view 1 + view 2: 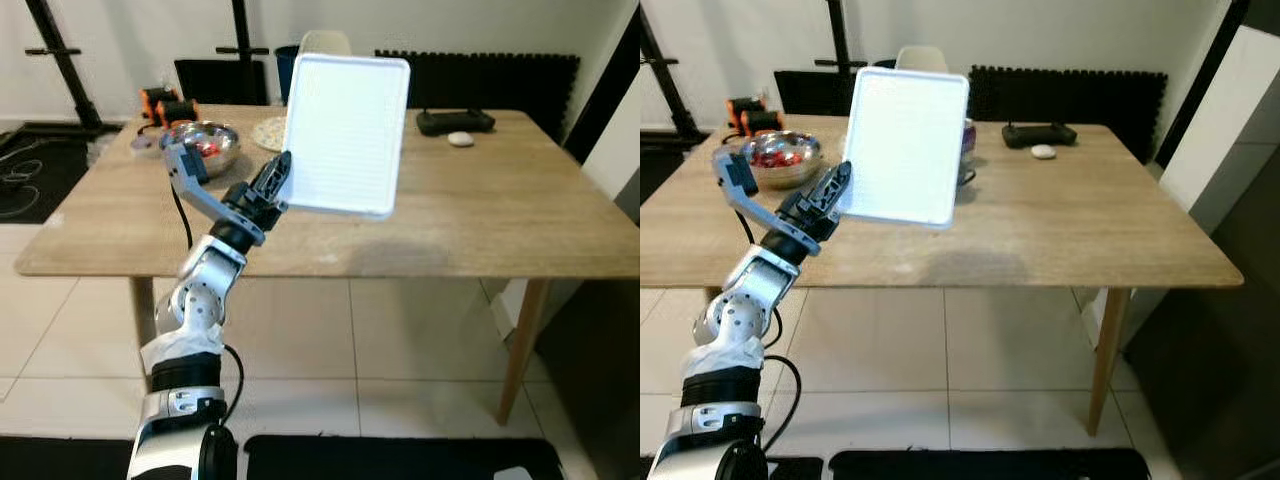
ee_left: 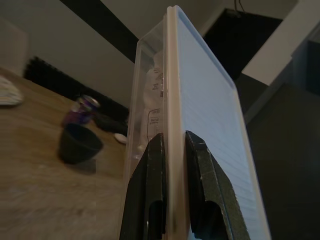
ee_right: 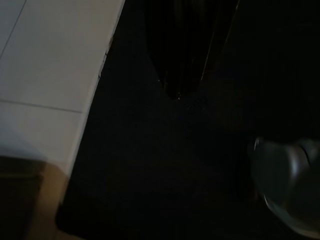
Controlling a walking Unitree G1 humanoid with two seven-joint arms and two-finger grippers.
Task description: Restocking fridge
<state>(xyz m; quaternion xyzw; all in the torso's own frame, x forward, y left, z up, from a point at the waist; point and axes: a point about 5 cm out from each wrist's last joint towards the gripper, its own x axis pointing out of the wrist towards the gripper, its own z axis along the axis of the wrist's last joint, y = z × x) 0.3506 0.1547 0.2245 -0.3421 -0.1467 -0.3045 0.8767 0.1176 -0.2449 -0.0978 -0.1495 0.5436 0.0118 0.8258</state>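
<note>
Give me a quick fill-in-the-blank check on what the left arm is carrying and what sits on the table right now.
1. The left gripper holds the clear rectangular plastic container with a white lid by its ____.
2. The container is held ____ the light wooden table, not resting on it.
3. The shiny metal bowl holds ____ items.
4. The purple can stands behind a dark ____.

Missing: edge; above; red; bowl
</note>
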